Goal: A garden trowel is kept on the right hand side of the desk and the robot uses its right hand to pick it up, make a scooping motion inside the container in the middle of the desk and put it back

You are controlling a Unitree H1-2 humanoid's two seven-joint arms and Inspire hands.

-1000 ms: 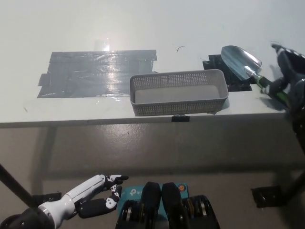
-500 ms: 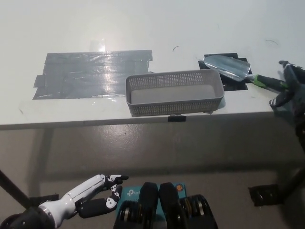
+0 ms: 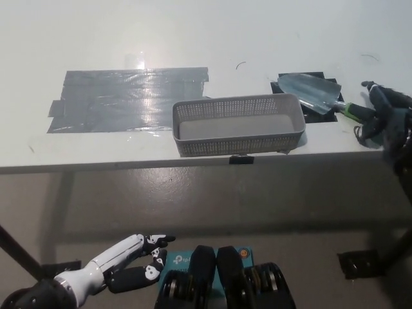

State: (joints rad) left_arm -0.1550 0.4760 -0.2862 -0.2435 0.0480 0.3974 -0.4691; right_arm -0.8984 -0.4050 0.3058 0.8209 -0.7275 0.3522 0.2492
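Trowel (image 3: pixel 312 92) is lying flat at the upper right, blade on the black patch (image 3: pixel 320 116) just beside the container (image 3: pixel 238 145). The black right hand (image 3: pixel 384 109) is at the handle end, but I honestly can't tell if it's gripping, so I'd guess this is either the pickup or the put-back. White left hand (image 3: pixel 132 257) idles at lower left, fingers loose and holding nothing.

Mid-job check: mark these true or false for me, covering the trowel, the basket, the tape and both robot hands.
1. The trowel blade lies inside the basket. False: it lies on the black patch just right of the basket.
2. The basket is empty. True.
3. The left robot hand is on the desk. False: it hangs low, below the desk's near edge, open.
4. The right robot hand is at the trowel's handle end. True.
5. The grey tape is left of the basket. True.
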